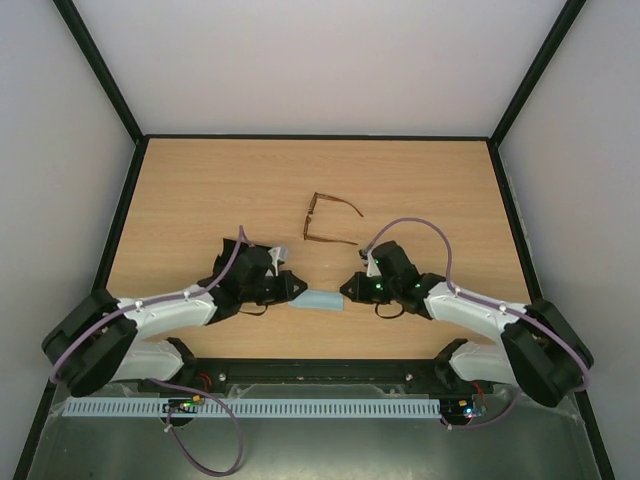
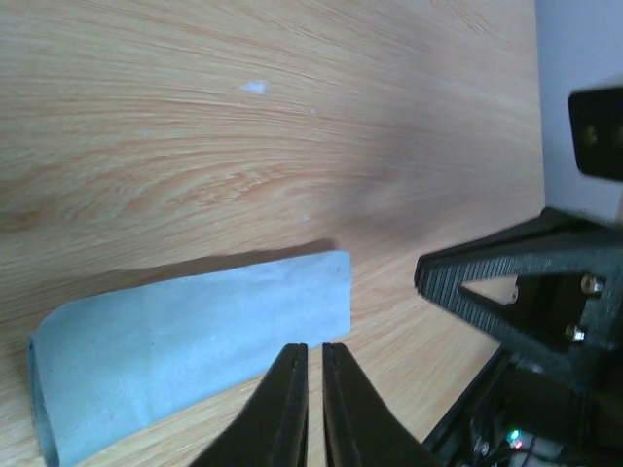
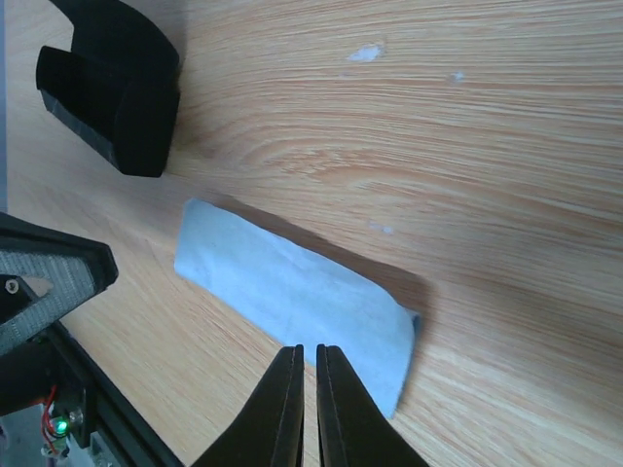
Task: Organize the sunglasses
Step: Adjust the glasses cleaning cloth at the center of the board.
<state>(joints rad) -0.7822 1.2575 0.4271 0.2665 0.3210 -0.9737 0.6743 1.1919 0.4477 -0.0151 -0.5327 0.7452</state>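
Observation:
The sunglasses (image 1: pixel 308 218), thin brown frame with both temple arms spread open, lie on the wooden table (image 1: pixel 200 190) past both grippers, seen only in the top view. A folded light blue-grey cloth (image 1: pixel 320 302) lies flat between the grippers. My left gripper (image 1: pixel 297 287) is shut, its tips (image 2: pixel 314 346) over the cloth's (image 2: pixel 185 341) near edge. My right gripper (image 1: pixel 349 288) is shut, its tips (image 3: pixel 308 348) over the cloth's (image 3: pixel 282 287) near edge. Nothing shows between either pair of jaws.
A black hollow object (image 3: pixel 112 88) sits on the table beside the cloth; in the top view it lies mostly under my left arm (image 1: pixel 250 268). Black-framed walls (image 1: pixel 125 200) bound the table on three sides. The arm bases stand at the near edge.

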